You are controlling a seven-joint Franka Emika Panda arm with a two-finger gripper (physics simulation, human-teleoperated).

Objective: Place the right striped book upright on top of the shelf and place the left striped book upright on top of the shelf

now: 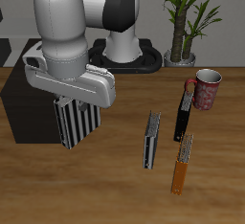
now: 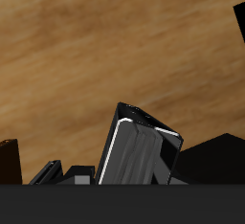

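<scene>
The gripper (image 1: 77, 108) is clenched on one striped book (image 1: 77, 123), which hangs long axis vertical at the left of the frame, just in front of the shelf (image 1: 21, 99), whose top lies up and back from it. The other striped book (image 1: 152, 139) waits on the table at centre. The wrist view shows the held book (image 2: 142, 151) tilted between the jaws, something the exterior view hides.

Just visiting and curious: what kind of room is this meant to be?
Probably a simulated study or office: books such as the orange book on a wooden table, a low black shelf, a potted plant.
</scene>
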